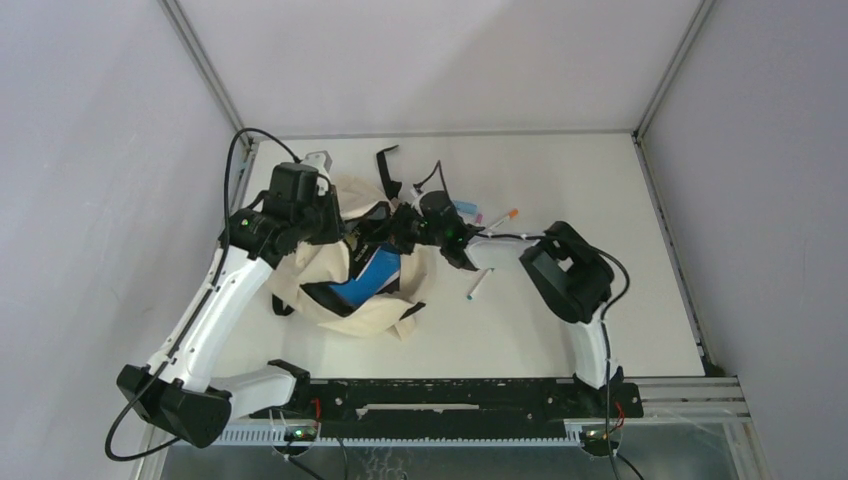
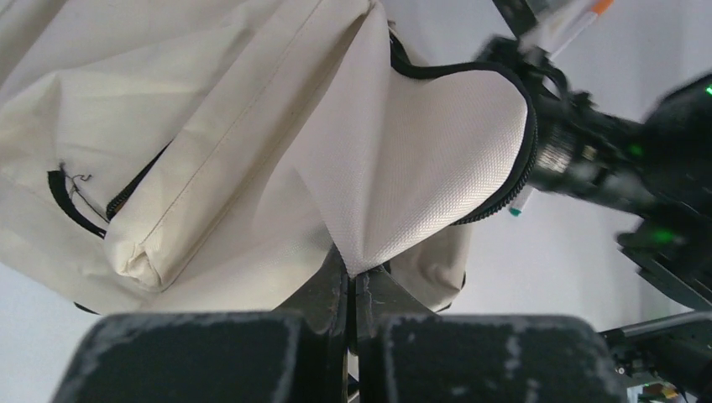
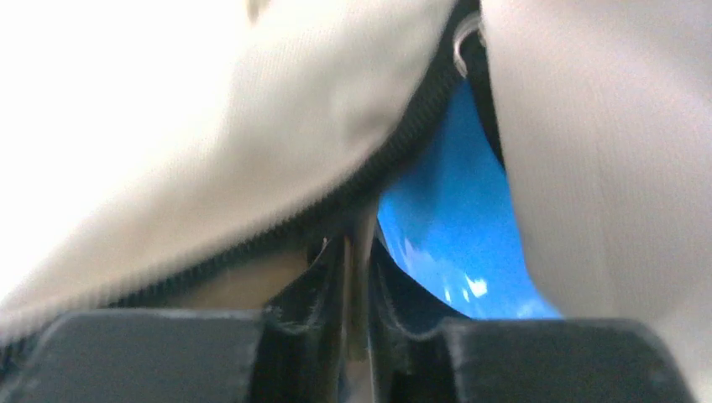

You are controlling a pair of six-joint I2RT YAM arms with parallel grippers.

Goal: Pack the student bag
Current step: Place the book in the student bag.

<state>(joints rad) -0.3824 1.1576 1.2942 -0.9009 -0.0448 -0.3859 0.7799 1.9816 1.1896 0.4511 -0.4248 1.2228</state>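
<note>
Surface: white table point(image 1: 560, 330), matte. Pale grey walls point(image 1: 450, 60) on three sides, aluminium frame posts point(image 1: 205, 65) in corners.

I see student bag point(image 1: 385, 315) lying left of centre on table, mouth open, blue flat item point(image 1: 372, 272) inside. Print on it too blurred for me to read.

Left gripper point(image 2: 353, 275): jaws clamped together on fold of cream bag fabric.

Right gripper point(image 3: 357, 252): jaws pinched nearly together on thin pale piece at bag's black zipper edge.

Marker point(image 1: 479, 285) and orange-tipped pen point(image 1: 505, 216) loose on table right of bag.
</note>
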